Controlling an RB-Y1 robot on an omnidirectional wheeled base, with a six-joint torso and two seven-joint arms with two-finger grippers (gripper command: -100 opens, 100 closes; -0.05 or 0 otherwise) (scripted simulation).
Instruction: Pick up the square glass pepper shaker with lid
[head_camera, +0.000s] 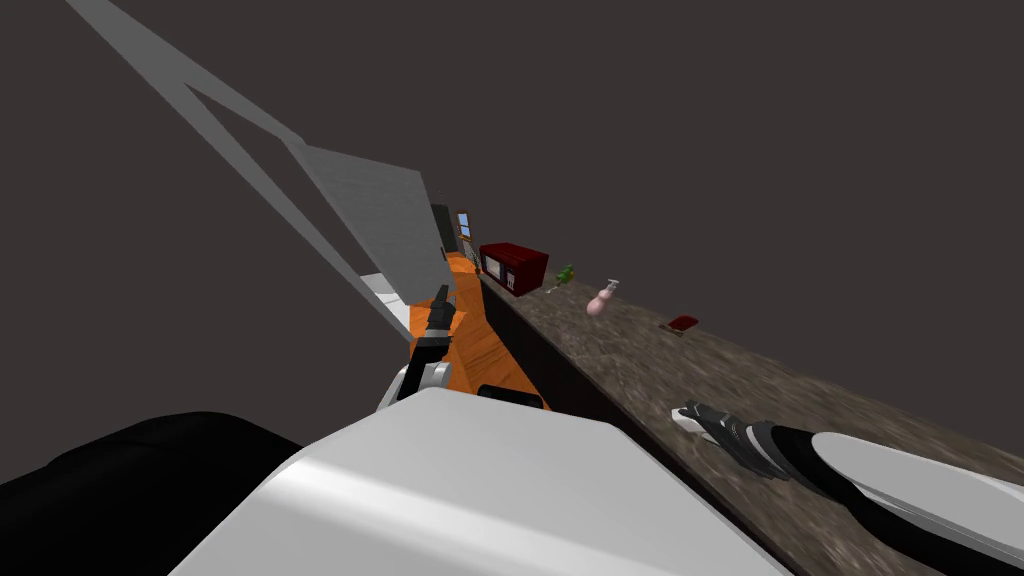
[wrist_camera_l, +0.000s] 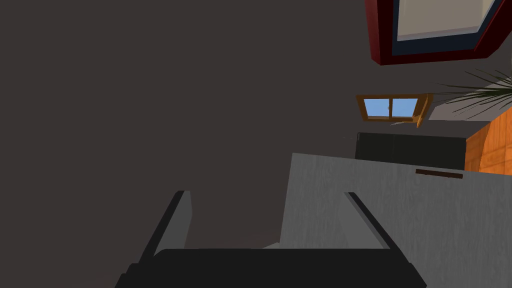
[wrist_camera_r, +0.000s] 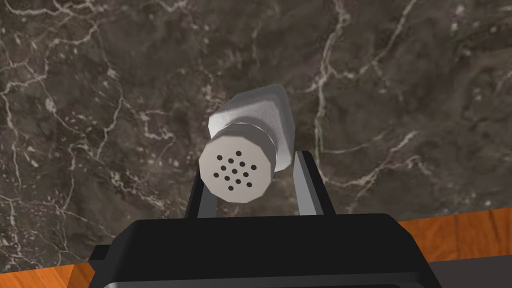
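The pepper shaker (wrist_camera_r: 250, 135) is a pale grey square-sided body with a round lid pierced by several dark holes. It sits between the fingers (wrist_camera_r: 306, 185) of my right gripper (wrist_camera_r: 250, 190), which press its sides, lid toward the hand. Below it lies the dark marbled counter (wrist_camera_r: 100, 100). In the head view my right gripper (head_camera: 690, 415) hangs over the counter's (head_camera: 640, 360) near part with the shaker (head_camera: 684, 413) as a white bit at its tip. My left gripper (head_camera: 440, 300) is raised over the orange floor, fingers (wrist_camera_l: 175, 220) wide apart and empty.
Farther along the counter stand a dark red microwave (head_camera: 514, 266), a small green plant (head_camera: 566, 274), a pink spray bottle (head_camera: 601, 298) and a small red object (head_camera: 683, 323). A grey panel (head_camera: 380, 215) rises on the left beside the orange floor (head_camera: 480, 350).
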